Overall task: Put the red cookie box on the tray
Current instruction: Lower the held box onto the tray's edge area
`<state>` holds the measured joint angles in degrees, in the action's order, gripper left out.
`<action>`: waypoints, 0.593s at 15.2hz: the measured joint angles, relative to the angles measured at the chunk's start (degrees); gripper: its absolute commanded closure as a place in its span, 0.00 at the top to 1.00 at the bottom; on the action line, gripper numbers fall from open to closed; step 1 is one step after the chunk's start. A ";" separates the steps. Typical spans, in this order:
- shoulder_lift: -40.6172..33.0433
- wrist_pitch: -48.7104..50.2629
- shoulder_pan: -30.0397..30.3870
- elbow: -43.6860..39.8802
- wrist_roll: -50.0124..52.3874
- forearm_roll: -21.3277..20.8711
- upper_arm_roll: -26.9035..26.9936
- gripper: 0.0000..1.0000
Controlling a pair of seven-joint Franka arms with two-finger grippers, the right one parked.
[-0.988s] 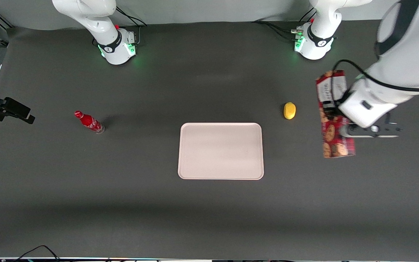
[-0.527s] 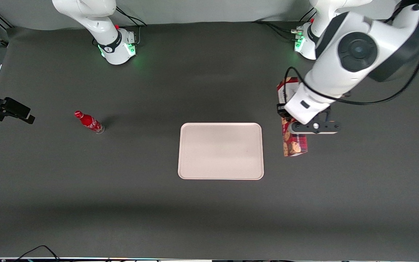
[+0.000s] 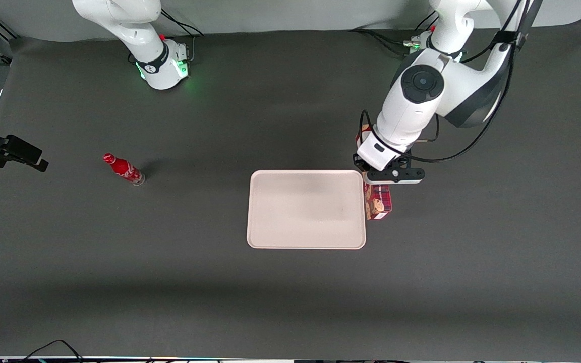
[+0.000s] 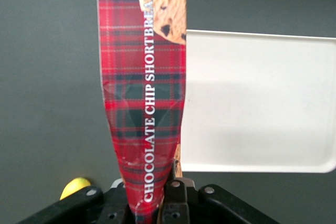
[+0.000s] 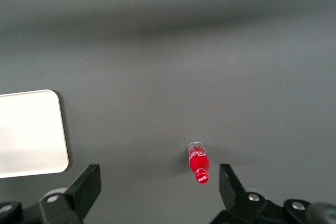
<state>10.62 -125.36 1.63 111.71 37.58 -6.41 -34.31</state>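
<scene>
The red cookie box [image 3: 378, 201], dark red plaid with cookie pictures, hangs lengthwise in the air, and my left gripper [image 3: 375, 175] is shut on it near the middle. It sits right at the tray's edge that faces the working arm's end, mostly hidden under the wrist in the front view. The left wrist view shows the box [image 4: 144, 87] pinched in the gripper [image 4: 155, 203], its long side lined up along the tray's rim. The pale pink tray [image 3: 305, 237] lies flat mid-table with nothing on it, and it shows beside the box as the same tray [image 4: 262, 103].
A small red soda bottle [image 3: 124, 169] lies toward the parked arm's end of the table. A yellow object [image 4: 73, 186] shows on the table beside the gripper in the left wrist view; the arm hides it in the front view.
The left arm has carried the cookie box from the working arm's end of the table sideways to the tray's edge, passing over the yellow object. The grip has stayed shut.
</scene>
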 measured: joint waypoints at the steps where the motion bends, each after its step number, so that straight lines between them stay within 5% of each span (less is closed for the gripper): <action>1: 0.26 -1.85 -0.09 1.43 0.66 -0.97 0.00 0.00; 9: 10.22 -13.40 -2.18 3.35 12.92 -14.66 -0.38 0.00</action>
<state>20.84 -138.76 -0.55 115.05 50.51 -21.06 -34.68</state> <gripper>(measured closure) 0.837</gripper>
